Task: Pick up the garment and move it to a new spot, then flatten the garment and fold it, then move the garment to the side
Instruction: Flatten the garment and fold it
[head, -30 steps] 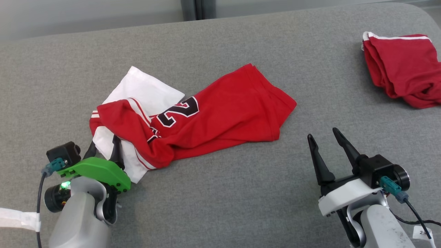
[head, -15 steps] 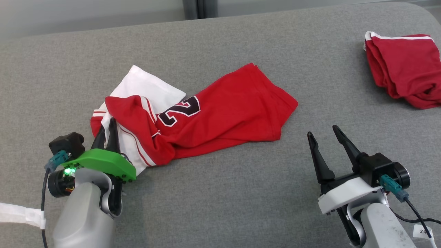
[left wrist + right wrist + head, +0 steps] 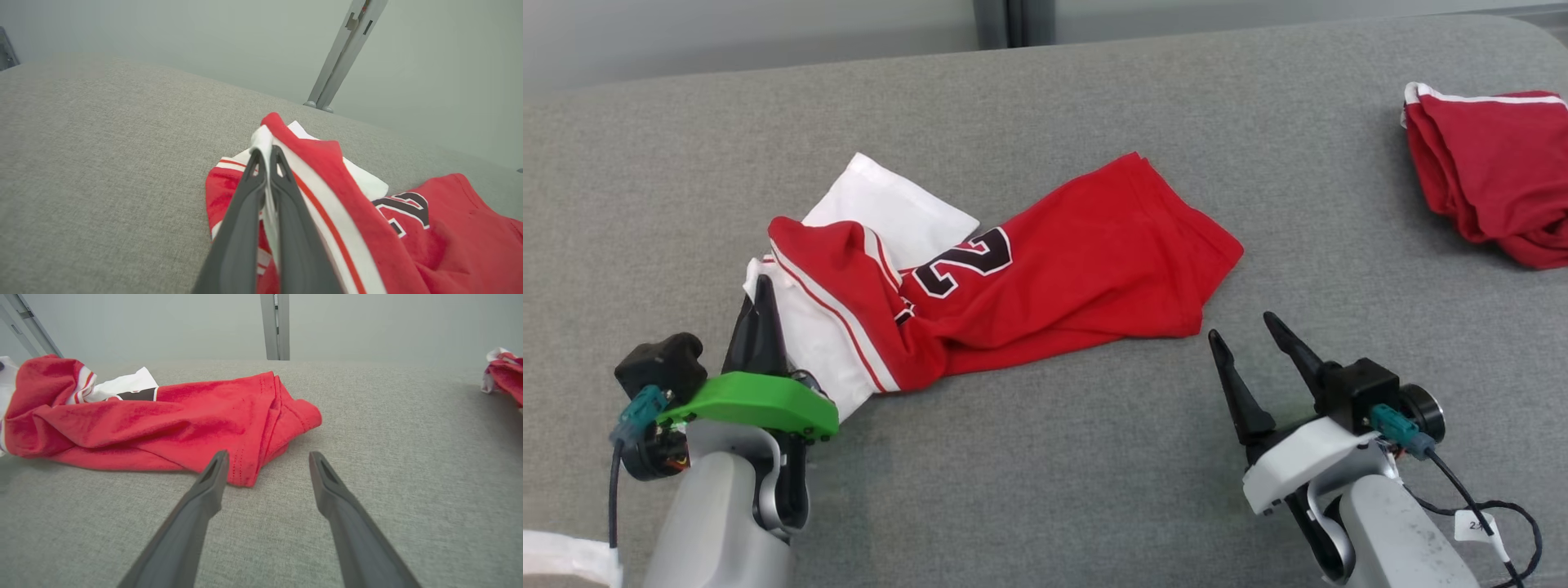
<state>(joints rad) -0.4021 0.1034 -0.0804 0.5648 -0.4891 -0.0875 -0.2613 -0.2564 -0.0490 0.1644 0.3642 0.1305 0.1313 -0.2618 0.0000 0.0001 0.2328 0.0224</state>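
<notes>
Your left fingers (image 3: pixel 760 327) are pressed together on the garment (image 3: pixel 1078 261), with a fold of its white edge pinched between them. In the left wrist view that white cloth runs up the narrow slit between the two fingers and pokes out just past their tips. A red band with white stripes rises right beside them on the right of that view. The rest of the garment trails away from these fingers across the grey desk (image 3: pixel 1045 490). It is a red jersey with a black number outlined in white, crumpled rather than flat, and a white panel shows beyond the pinched edge.

Your right fingers (image 3: pixel 1233 384) are spread wide with nothing between them, and they stand over bare desk. In the right wrist view the jersey's red hem corner lies just ahead of them, close to the tip of the finger on the left. A second red garment (image 3: pixel 1494 163) with white trim sits well apart from them, far off to their right.
</notes>
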